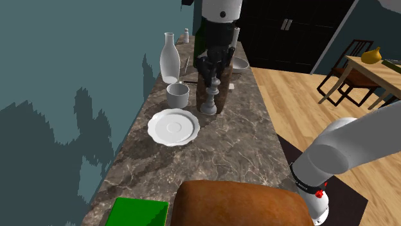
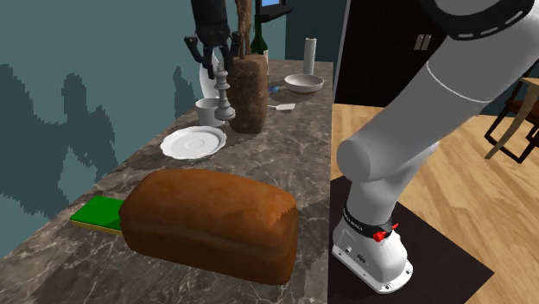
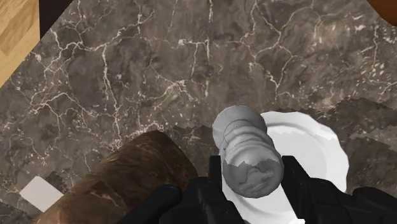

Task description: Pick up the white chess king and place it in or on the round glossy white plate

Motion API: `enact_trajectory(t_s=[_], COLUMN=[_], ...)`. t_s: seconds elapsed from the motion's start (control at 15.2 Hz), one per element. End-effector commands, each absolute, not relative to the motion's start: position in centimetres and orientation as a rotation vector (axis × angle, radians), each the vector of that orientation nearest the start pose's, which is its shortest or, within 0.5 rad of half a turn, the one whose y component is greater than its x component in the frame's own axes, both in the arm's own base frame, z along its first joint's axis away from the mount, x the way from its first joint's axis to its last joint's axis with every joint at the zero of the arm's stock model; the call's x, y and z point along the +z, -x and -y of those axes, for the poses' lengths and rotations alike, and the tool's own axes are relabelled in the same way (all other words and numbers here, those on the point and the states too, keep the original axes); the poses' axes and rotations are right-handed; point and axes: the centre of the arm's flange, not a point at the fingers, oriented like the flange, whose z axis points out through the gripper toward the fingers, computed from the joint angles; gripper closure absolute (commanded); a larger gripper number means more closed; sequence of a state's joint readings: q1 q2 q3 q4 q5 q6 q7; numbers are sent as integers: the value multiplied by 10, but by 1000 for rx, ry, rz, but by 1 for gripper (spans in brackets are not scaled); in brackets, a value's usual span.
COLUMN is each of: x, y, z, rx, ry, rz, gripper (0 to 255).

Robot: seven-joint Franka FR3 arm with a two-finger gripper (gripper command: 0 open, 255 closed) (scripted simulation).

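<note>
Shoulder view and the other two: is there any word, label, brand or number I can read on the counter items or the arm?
No text can be read.
Dark bottle: no lettering legible.
White card: plain, nothing printed that shows.
Arm's base: red marks on its collar, no letters or numbers legible.

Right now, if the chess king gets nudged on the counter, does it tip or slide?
Probably tips: the chess king is tall and slim over a small round base. Once down, its round body would likely roll. The smooth stone counter may also let it slide.
</note>
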State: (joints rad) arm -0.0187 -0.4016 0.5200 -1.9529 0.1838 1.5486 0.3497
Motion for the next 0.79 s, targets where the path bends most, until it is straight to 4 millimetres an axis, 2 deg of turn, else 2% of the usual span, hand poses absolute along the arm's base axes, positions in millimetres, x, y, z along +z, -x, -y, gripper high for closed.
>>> enact_trajectory(t_s=[0.0,0.53,0.73], x=[611,626,610], y=[-378,-455,-455], z=[-281,-346,-346], rx=[66,66,66], ry=[3165,3165,3165], rz=[176,175,176], gripper=[255,255,255])
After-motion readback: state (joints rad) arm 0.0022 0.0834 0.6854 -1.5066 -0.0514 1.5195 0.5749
